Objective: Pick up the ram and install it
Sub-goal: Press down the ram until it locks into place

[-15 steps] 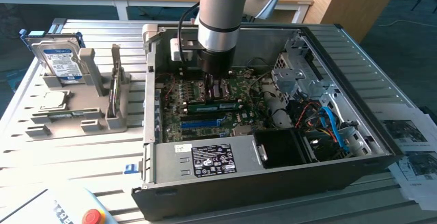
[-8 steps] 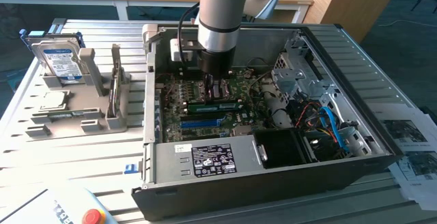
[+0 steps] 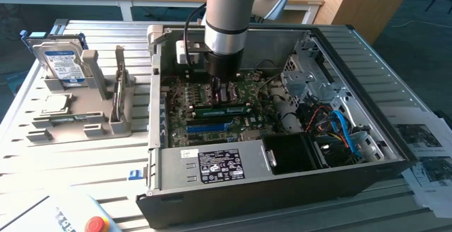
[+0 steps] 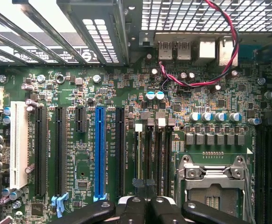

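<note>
We see the tool (image 3: 220, 86) clenched, low over the large green motherboard (image 3: 211, 116) at frame centre. The long thin green ram stick (image 3: 222, 110) stands in a slot on that board, just below the tool.

motherboard (image 4: 126, 98): green | slot (image 4: 99, 154): blue | slot (image 4: 18, 144): white | wires (image 4: 219, 42): red, black | case (image 3: 282, 189): black | table (image 3: 84, 158): white, ribbed

The gripper (image 3: 220, 86) hides the motherboard (image 3: 244, 97) beneath it. It doesn't grip the ram. The red button (image 3: 95, 224) is cut off at the near edge.
</note>
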You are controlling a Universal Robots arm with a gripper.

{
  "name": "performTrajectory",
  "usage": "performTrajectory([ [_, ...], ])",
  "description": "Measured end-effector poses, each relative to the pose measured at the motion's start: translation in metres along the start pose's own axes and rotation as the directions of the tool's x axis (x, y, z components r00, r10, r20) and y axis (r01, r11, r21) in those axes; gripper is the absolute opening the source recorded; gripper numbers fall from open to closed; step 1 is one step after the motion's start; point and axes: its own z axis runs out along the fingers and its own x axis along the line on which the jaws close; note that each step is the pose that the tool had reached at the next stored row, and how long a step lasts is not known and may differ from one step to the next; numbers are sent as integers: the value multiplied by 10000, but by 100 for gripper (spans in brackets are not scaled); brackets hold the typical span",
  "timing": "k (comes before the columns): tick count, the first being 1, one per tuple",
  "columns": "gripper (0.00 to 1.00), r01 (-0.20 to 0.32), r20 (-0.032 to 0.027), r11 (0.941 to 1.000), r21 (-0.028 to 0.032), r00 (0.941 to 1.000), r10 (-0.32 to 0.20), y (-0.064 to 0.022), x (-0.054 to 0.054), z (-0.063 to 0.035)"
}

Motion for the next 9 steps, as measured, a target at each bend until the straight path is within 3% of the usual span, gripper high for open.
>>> performTrajectory([
  [9,10,0,4,10000,2,10000,0,0,0,-5],
])
